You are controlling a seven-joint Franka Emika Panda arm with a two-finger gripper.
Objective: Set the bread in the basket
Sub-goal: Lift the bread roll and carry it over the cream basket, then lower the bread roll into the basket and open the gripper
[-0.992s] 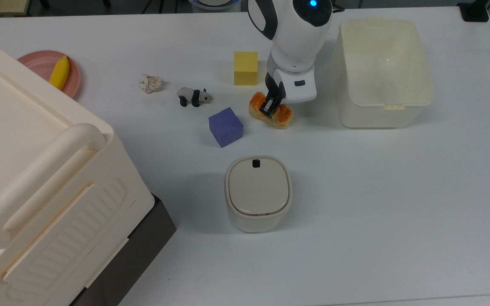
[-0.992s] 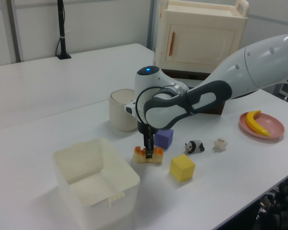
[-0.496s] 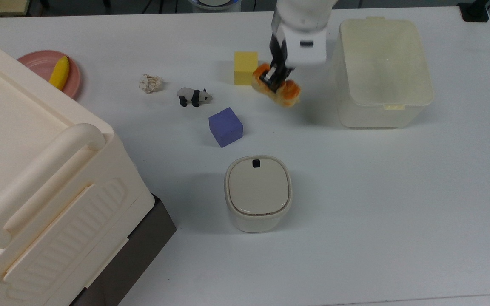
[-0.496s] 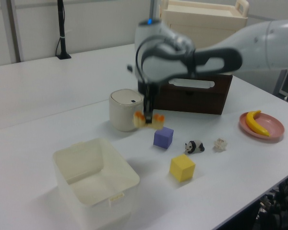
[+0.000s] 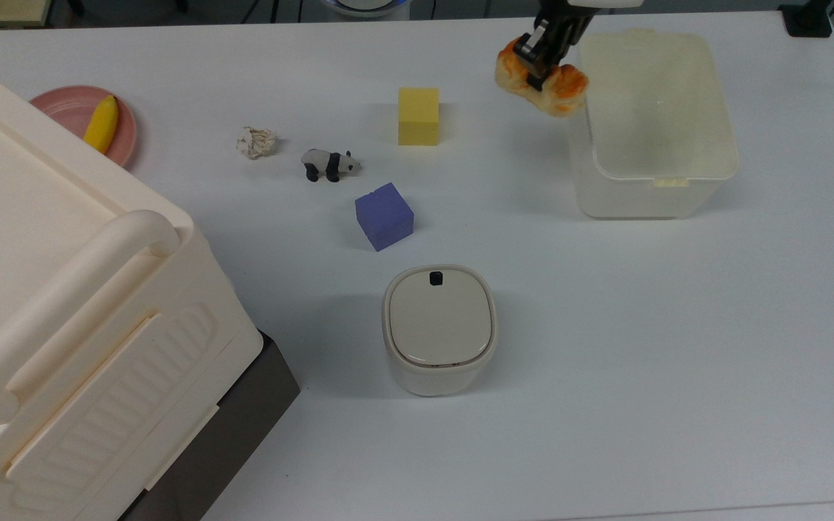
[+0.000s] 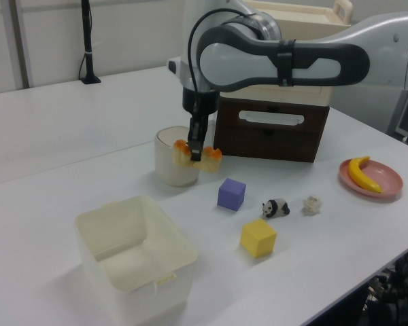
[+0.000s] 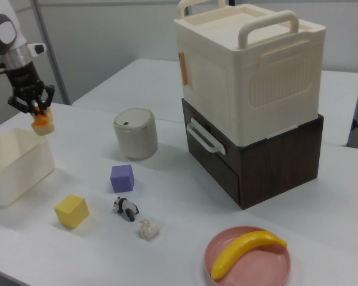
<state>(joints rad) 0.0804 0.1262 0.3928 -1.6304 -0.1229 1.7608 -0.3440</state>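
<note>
Bread, seen in the top view, is a small oblong toy loaf with a glossy orange-brown lumpy top and pale cream sides, held in the air and pinched across its middle by the dark claw. It hangs tilted, one end overlapping the rim of the basket on the top view's left side. The basket is a translucent cream tub with rounded corners and a small tab on its near rim. On the white tabletop sit a yellow block, a purple cube, a toy panda, a crumpled paper ball, a lidded bin and a banana on a pink plate.

In the left view, the claw grips the bread well above the tabletop, in front of the lidded bin; the basket stands nearer the camera.

In the right view, the claw holds the bread above the basket, near its far rim. A large cream box with handles rests on a dark wooden drawer unit.
</note>
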